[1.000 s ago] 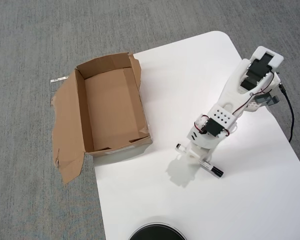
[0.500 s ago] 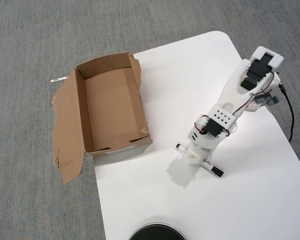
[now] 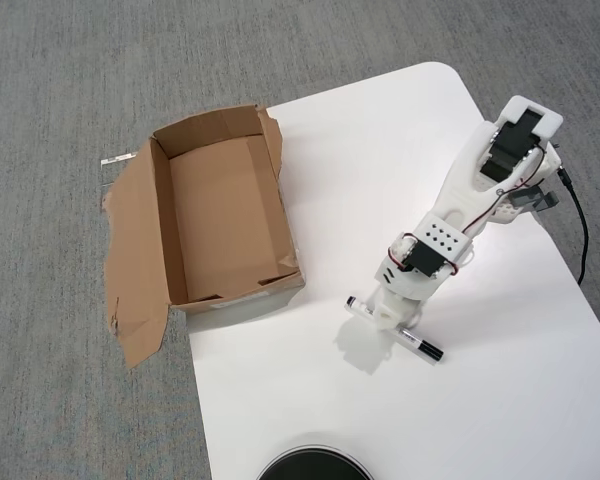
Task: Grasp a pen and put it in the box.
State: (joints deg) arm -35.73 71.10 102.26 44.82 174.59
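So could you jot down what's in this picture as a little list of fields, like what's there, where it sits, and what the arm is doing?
Surface: white table with rounded corner, over grey carpet
Arm: white robot arm, reaching down over the pen
Gripper: gripper at the pen's middle; whether shut cannot be told from above
Pen: slim white marker pen with black cap, lying flat on the table
Box: shallow brown cardboard box with torn flaps, open, nothing inside, left of the arm at the table edge
Pen in box: not yet
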